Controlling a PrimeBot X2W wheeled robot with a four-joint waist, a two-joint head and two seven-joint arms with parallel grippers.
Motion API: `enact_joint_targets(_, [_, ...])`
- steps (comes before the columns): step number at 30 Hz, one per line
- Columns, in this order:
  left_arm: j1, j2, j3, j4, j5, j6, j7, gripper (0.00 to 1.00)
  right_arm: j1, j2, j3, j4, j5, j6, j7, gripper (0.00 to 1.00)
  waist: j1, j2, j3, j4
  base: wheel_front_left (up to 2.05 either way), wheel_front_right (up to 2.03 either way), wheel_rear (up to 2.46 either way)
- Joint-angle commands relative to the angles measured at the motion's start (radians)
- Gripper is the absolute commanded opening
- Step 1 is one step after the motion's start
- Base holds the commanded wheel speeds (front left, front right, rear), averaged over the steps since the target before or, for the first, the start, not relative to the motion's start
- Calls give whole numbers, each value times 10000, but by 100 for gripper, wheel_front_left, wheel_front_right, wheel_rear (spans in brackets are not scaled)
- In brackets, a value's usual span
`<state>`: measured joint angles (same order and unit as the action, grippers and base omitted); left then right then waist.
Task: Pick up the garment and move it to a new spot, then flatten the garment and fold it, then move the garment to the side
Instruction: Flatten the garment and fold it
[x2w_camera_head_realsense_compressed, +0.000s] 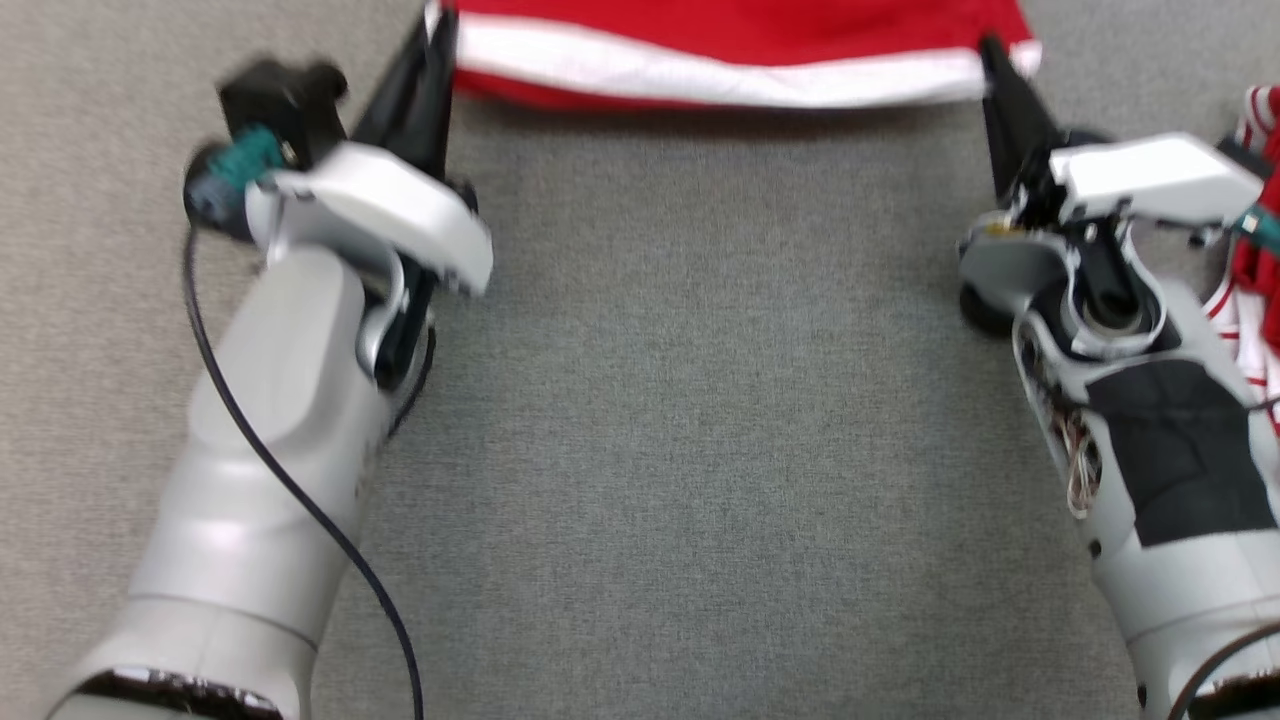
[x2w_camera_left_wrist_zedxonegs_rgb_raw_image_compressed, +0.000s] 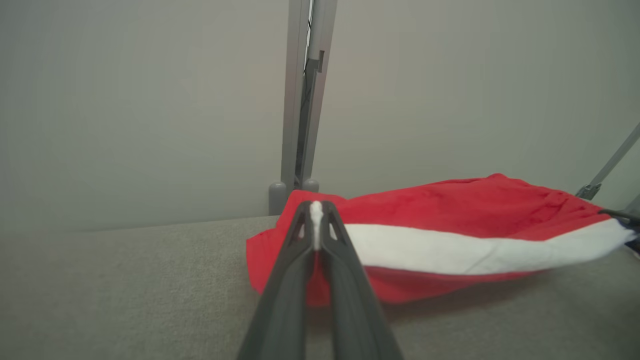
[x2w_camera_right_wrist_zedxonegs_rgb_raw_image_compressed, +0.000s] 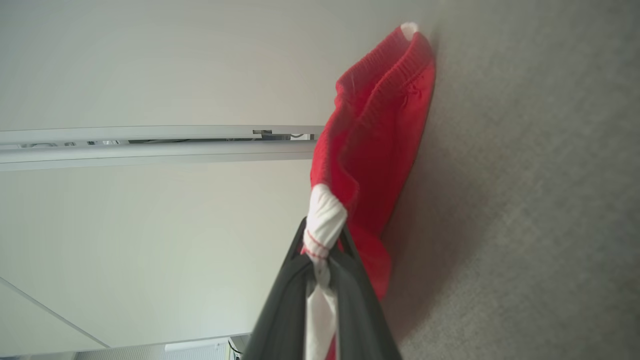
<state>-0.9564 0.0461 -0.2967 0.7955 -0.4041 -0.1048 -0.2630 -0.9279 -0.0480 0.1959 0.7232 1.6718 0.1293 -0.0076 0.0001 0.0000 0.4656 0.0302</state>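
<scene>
The garment (x2w_camera_head_realsense_compressed: 730, 50) is red with a broad white band and lies stretched across the far part of the grey surface. My left gripper (x2w_camera_head_realsense_compressed: 437, 25) is shut on its left corner. My right gripper (x2w_camera_head_realsense_compressed: 992, 50) is shut on its right corner. Seen from the left wrist, the garment (x2w_camera_left_wrist_zedxonegs_rgb_raw_image_compressed: 450, 225) spreads to the right of my shut left gripper (x2w_camera_left_wrist_zedxonegs_rgb_raw_image_compressed: 316, 210), with white cloth pinched at the tips and the near edge lifted a little off the surface. From the right wrist, white cloth of the garment (x2w_camera_right_wrist_zedxonegs_rgb_raw_image_compressed: 370, 150) is clamped in my right gripper (x2w_camera_right_wrist_zedxonegs_rgb_raw_image_compressed: 322, 250).
Another red and white striped cloth (x2w_camera_head_realsense_compressed: 1258, 240) lies at the right edge beside my right forearm. A pale wall with a grey upright post (x2w_camera_left_wrist_zedxonegs_rgb_raw_image_compressed: 300, 100) stands right behind the garment. The grey surface (x2w_camera_head_realsense_compressed: 700, 450) stretches between my arms.
</scene>
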Motion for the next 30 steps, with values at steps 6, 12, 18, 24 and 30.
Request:
enact_joint_targets(6, [1255, 84, -1040, 1166, 619, -254, -12, 0, 1341, -120, -465, 808, 35, 25, -11, 0, -1, 0, -1395, 315, 0, 0, 0])
enact_joint_targets(12, [1882, 219, -2142, 1683, 682, -251, -11, 0, 2107, -110, -581, 1232, -96, 26, 115, 0, -1, 0, -2056, 367, 0, 0, 0])
enact_joint_targets(18, [2320, 579, -3244, 1812, 1089, -253, -12, 0, 2586, -121, -152, 2201, -531, 23, 462, 0, -1, 0, -2717, 292, 0, 0, 0])
enact_joint_targets(24, [2607, 772, -3905, 1994, 1448, -254, -11, 0, 2822, -200, 148, 2824, -811, 23, 723, 0, -1, 0, -3193, 285, 0, 0, 0])
enact_joint_targets(30, [2928, 887, -4672, 2243, 1364, -248, -11, 0, 3013, -434, 339, 3343, -1028, 23, 1004, 0, -1, 0, -3563, 268, 0, 0, 0])
